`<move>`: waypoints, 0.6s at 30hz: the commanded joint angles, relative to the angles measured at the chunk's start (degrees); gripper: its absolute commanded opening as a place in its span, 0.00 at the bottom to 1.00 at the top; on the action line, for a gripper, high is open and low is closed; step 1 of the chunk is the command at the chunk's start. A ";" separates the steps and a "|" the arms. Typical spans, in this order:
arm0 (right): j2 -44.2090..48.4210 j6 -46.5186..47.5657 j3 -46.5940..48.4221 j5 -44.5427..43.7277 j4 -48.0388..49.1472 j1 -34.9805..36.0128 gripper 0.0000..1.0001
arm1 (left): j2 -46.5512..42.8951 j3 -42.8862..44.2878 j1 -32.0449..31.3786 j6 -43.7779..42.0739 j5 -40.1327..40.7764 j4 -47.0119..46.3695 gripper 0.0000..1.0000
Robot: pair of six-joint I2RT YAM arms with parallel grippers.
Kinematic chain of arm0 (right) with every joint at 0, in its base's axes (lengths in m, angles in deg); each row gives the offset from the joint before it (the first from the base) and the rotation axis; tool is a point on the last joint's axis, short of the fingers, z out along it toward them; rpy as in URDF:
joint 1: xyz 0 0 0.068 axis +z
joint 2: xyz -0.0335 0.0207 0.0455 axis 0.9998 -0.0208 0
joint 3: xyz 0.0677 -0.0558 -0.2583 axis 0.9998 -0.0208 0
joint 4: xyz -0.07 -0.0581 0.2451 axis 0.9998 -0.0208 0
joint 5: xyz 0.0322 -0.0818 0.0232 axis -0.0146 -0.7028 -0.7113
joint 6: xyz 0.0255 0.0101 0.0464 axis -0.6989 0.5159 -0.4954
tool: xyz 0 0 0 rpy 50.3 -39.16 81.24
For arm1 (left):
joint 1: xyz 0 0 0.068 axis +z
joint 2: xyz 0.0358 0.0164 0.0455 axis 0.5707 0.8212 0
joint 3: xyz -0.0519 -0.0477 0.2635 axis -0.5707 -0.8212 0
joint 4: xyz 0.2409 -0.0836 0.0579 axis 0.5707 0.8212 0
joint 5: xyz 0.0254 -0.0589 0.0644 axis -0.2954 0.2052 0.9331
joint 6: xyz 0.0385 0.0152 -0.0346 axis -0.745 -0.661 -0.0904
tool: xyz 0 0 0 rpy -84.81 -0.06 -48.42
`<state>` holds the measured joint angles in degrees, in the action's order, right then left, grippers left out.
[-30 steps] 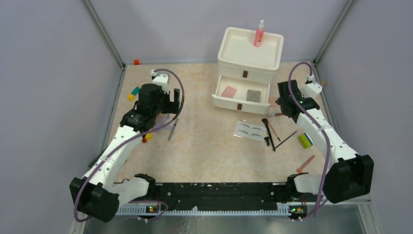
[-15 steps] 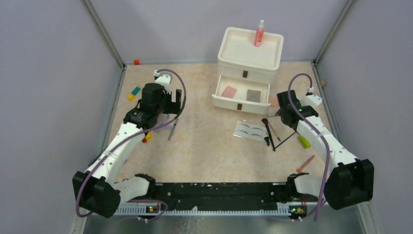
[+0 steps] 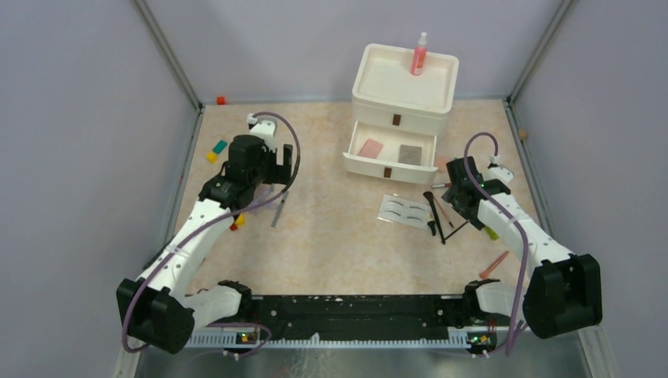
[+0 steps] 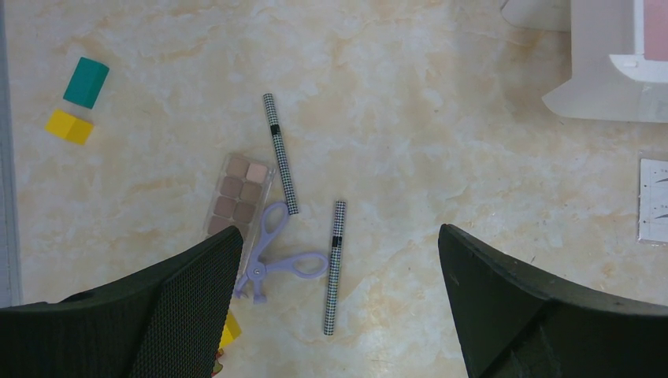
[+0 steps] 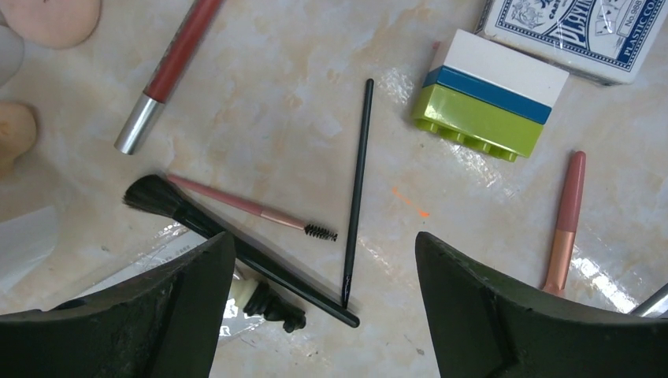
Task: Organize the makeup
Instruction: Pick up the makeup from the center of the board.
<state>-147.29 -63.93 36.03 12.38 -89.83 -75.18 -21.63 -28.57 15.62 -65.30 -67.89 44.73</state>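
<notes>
Card box (image 5: 579, 35) was clipped by top edge; eyebrow card (image 4: 654, 201) cropped right; palette (image 4: 240, 193) end sat behind left tool (image 4: 339, 235).

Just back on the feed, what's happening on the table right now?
Neither arm holds anything yet. The left gripper hangs open over two checked pencils, a brown eyeshadow palette and a lilac scissor-handled tool. The right gripper hangs open over a thin black brush, a pink spoolie wand and a fluffy black brush. The white drawer box has its lower drawer open with a pink pad inside, and a pink spray bottle stands on top.
</notes>
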 commanded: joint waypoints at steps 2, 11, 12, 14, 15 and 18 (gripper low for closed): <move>1.02 -0.10 -0.74 3.65 0.47 -0.91 0.83 | -2.03 -0.18 0.29 -1.08 1.92 -2.16 0.99; -3.35 -1.22 3.62 4.11 -2.08 -1.69 0.81 | -2.76 -0.15 0.85 -1.27 2.51 -1.62 0.99; -3.81 -1.50 4.49 3.76 -2.71 -1.73 0.81 | -2.66 -0.18 0.89 -1.22 2.25 -1.62 0.99; -4.32 -1.78 5.89 2.57 -3.83 -1.70 0.80 | -2.53 -0.06 1.05 -1.17 1.95 -1.56 0.99; -4.31 -2.09 6.42 1.82 -4.32 -1.76 0.80 | -2.49 0.00 1.16 -1.18 1.84 -1.54 0.99; -4.01 -2.53 7.57 -0.17 -4.80 -1.73 0.80 | -2.44 -0.01 1.44 -1.17 1.91 -1.45 0.99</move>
<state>-151.85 -65.00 39.57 15.76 -92.81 -76.36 -22.92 -28.59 16.51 -66.13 -65.97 44.76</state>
